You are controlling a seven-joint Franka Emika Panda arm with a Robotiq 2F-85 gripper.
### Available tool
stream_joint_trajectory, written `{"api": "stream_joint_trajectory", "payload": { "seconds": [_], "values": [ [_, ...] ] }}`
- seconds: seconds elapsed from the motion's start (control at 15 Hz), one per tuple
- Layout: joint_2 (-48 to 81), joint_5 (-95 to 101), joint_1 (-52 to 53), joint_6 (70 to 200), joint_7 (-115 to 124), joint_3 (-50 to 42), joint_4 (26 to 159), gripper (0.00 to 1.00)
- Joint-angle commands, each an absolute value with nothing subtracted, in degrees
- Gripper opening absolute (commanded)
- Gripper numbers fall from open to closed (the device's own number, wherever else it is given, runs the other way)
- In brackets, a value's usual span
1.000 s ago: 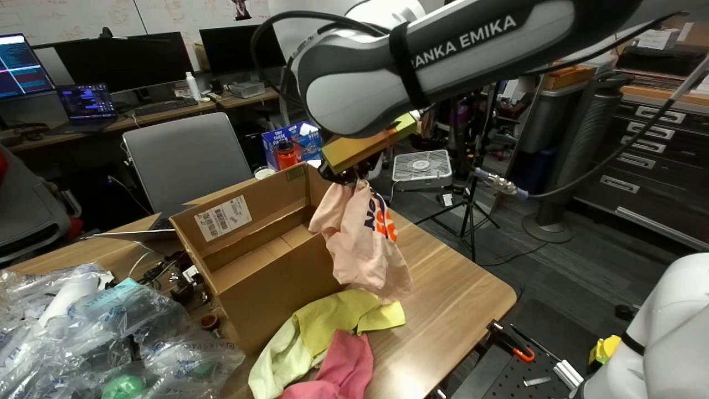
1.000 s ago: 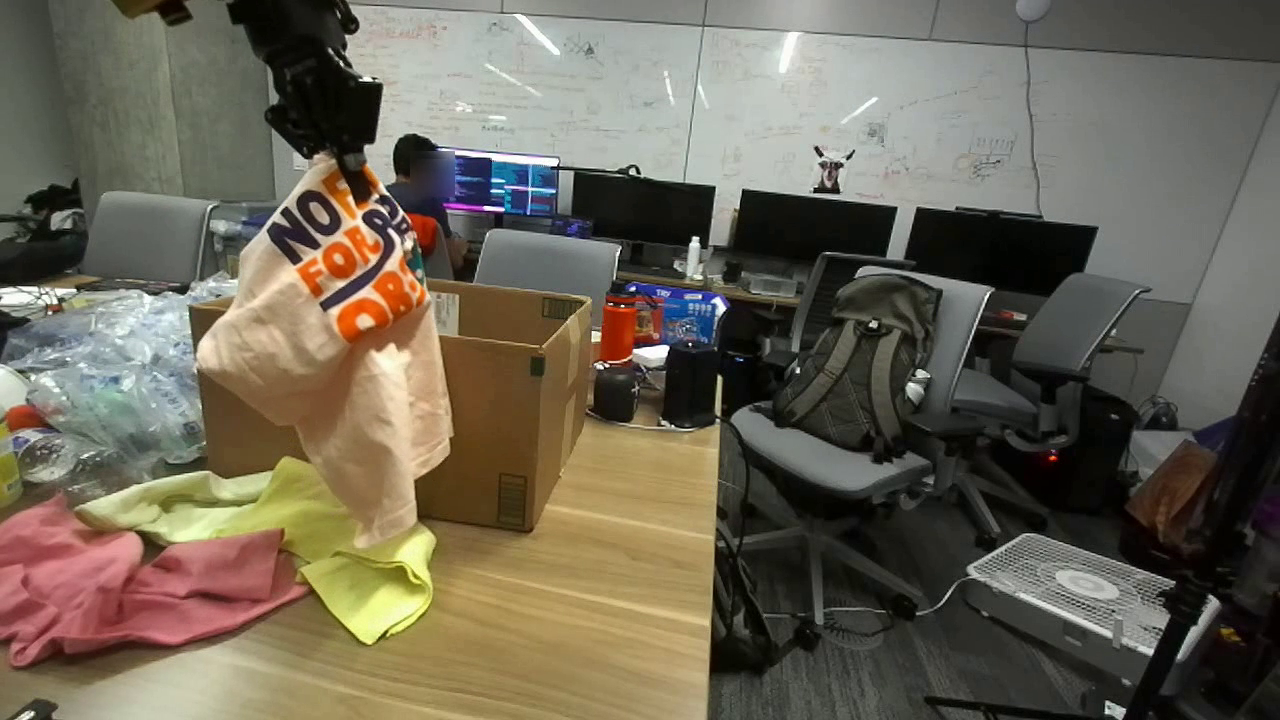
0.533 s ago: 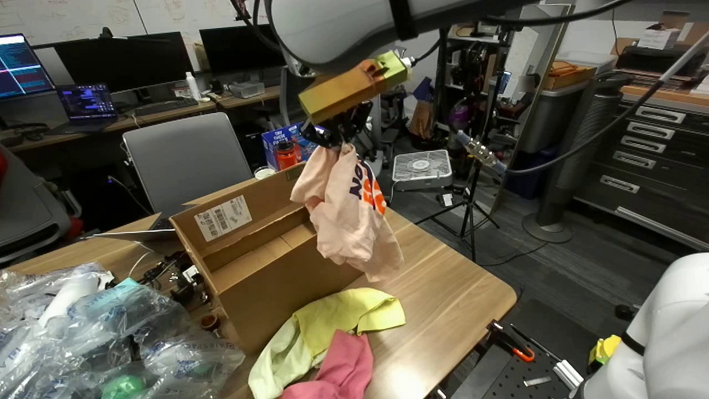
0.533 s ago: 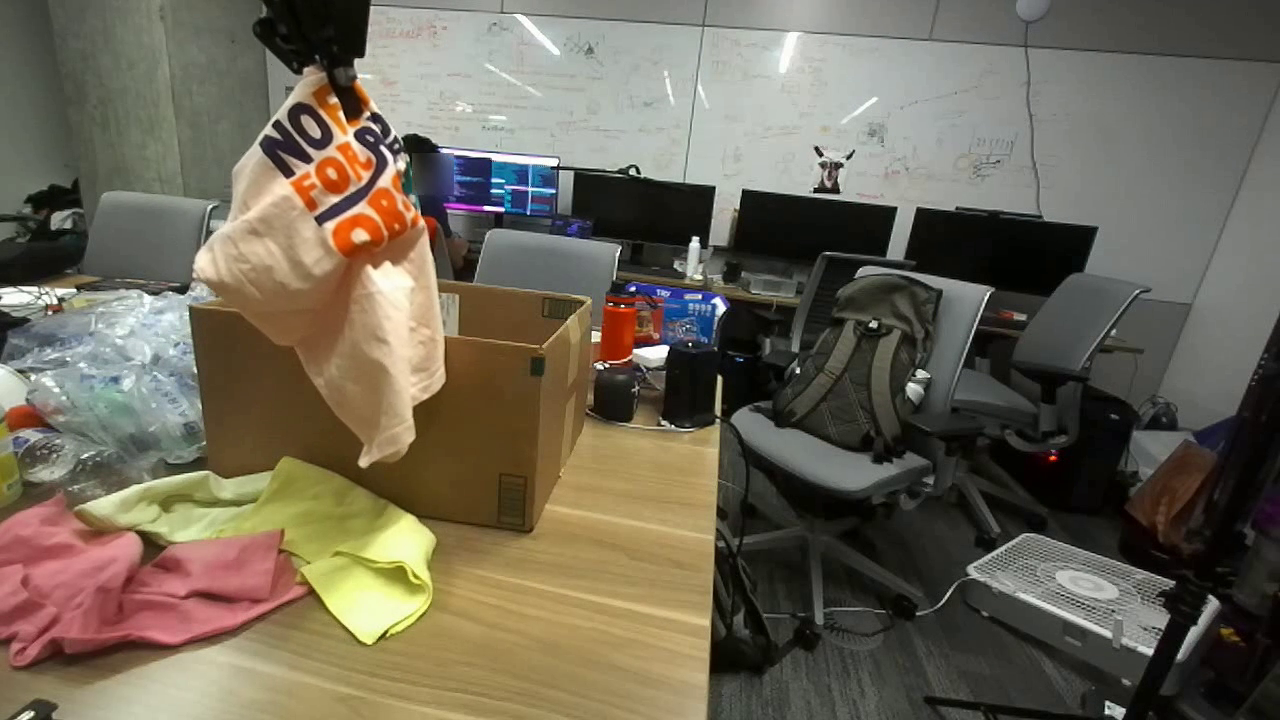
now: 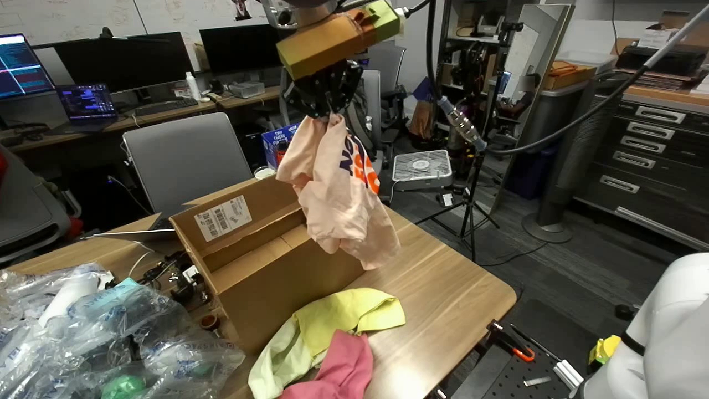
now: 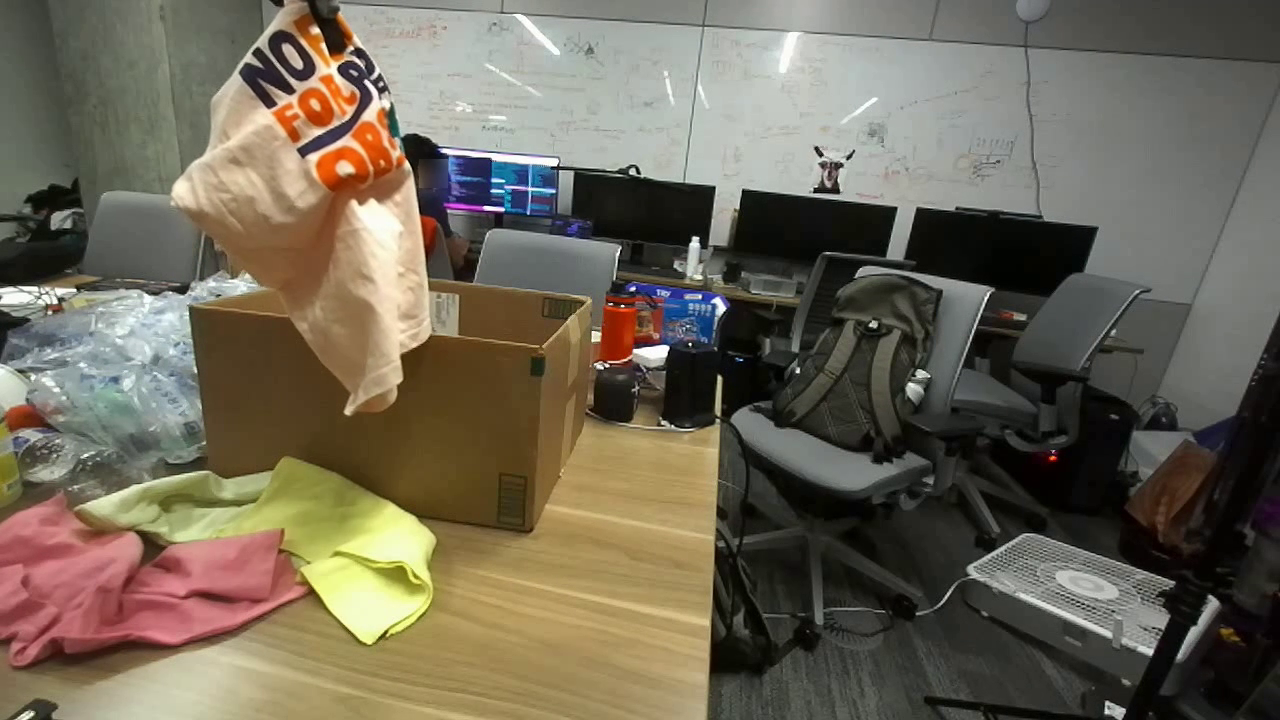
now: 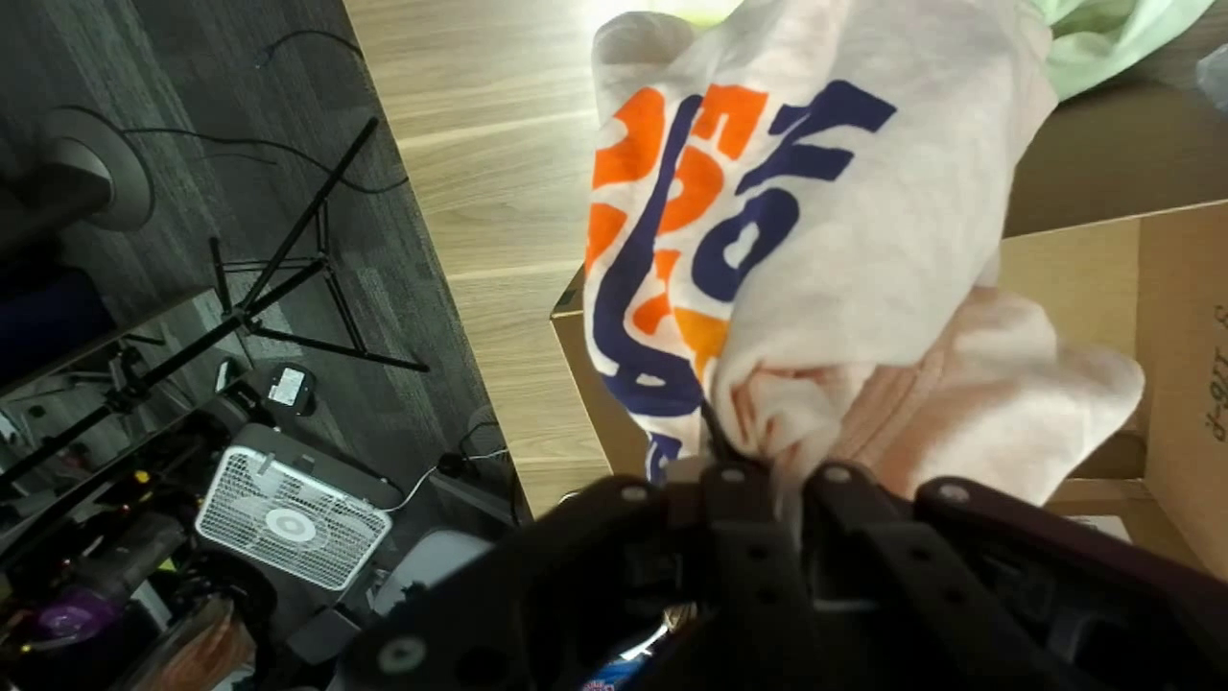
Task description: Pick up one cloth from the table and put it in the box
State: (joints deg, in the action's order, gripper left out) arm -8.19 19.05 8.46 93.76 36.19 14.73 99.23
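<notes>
The peach cloth (image 5: 340, 199) with orange and dark blue print hangs in the air, bunched at its top. It shows in an exterior view (image 6: 310, 225) and fills the middle of the wrist view (image 7: 892, 211). My gripper (image 5: 328, 113) is shut on its top; the fingertips pinch it in the wrist view (image 7: 785, 470). The open cardboard box (image 5: 288, 296) stands on the wooden table (image 5: 443, 293). The cloth's lower end overlaps the box's near wall (image 6: 470, 430) in both exterior views, its tip below the rim in the picture. The cloth hides part of the box opening.
A yellow-green cloth (image 5: 349, 310) and a pink cloth (image 5: 346, 360) lie on the table before the box. Plastic air-pillow bags (image 5: 111, 332) lie beside the box. An orange bottle (image 6: 618, 328) and black devices (image 6: 690, 385) stand behind it. A grey chair (image 5: 188, 149) is beyond.
My gripper has risen with the peach cloth and moved left in both exterior views. The cloth's lower end has lifted off the area of the yellow-green cloth to the height of the box wall.
</notes>
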Motion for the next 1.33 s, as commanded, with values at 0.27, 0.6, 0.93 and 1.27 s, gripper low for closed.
{"api": "stream_joint_trajectory", "payload": {
  "seconds": [0.27,0.6,0.93,1.27],
  "values": [
    [-3.2,21.4,10.0,87.8,35.8,15.7,88.4,0.02],
    [0.7,22.3,11.7,85.2,35.8,15.8,82.3,0.02],
    [4.6,23.6,14.1,84.5,35.8,15.5,78.2,0.02],
    [9.2,25.1,16.2,85.5,36.3,14.7,74.8,0.02]
  ]
}}
